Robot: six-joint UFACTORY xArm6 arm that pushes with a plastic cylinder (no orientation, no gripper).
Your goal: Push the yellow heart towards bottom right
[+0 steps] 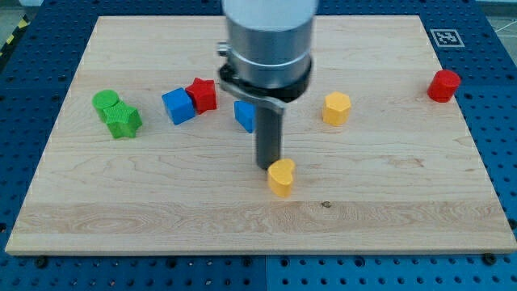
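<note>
Here my tip (pixel 267 167) touches the smooth yellow heart's (pixel 282 177) upper-left edge.

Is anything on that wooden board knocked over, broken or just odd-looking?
Nothing stands out. The blocks sit flat and whole on the board, loosely scattered. My tip rests against the yellow heart from its upper left, and the arm partly hides a blue block.
</note>
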